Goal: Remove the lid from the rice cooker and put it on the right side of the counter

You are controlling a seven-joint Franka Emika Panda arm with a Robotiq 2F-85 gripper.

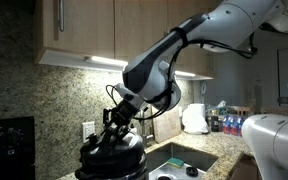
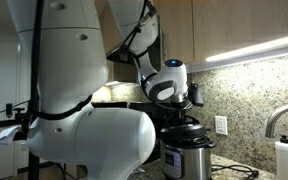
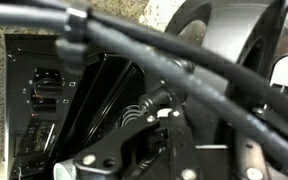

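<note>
Though the lid (image 1: 114, 150) must lift straight off the rice cooker (image 2: 185, 162) it caps, the claw (image 1: 117, 122) hangs at a slant just over its top; whether it grips anything, I cannot tell.

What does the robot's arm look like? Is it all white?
Mostly. The arm has smooth, rounded white shells with dark bands at its joints. The gripper at its end is black, and thick black cables loop along the wrist.
</note>
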